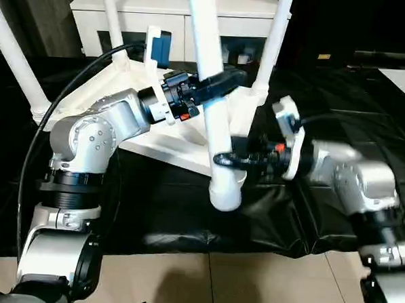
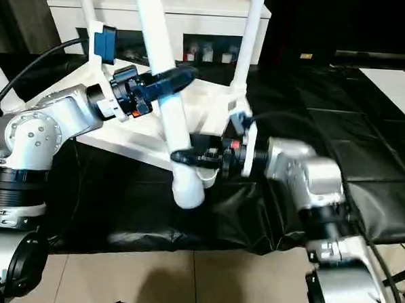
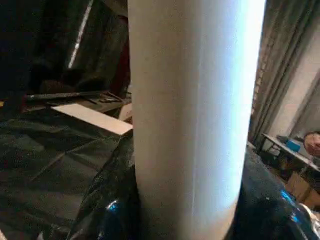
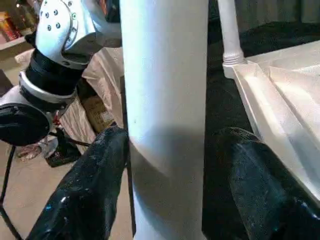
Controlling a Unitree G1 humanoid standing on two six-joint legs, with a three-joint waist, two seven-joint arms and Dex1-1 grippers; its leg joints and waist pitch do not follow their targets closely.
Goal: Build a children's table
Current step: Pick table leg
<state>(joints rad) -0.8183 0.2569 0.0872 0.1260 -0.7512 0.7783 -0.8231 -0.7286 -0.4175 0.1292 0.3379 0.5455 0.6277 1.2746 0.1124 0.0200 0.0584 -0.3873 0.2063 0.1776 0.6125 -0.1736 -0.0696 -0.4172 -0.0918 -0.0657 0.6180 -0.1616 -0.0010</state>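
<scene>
The left end effector grips 1 table leg [image 1: 214, 118].

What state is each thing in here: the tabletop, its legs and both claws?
Tabletop: upside down on the black sheet, ribs showing.
Three fitted legs: standing in corner sockets, pointing up.
Fourth leg: at the near corner, wide end low, tilted, gripped by the left claw.
Left claw: closed around the fourth leg, higher up.
Right claw: open around it, lower down.

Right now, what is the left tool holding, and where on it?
It clasps one white tapered plastic tube leg, mid-shaft.
</scene>
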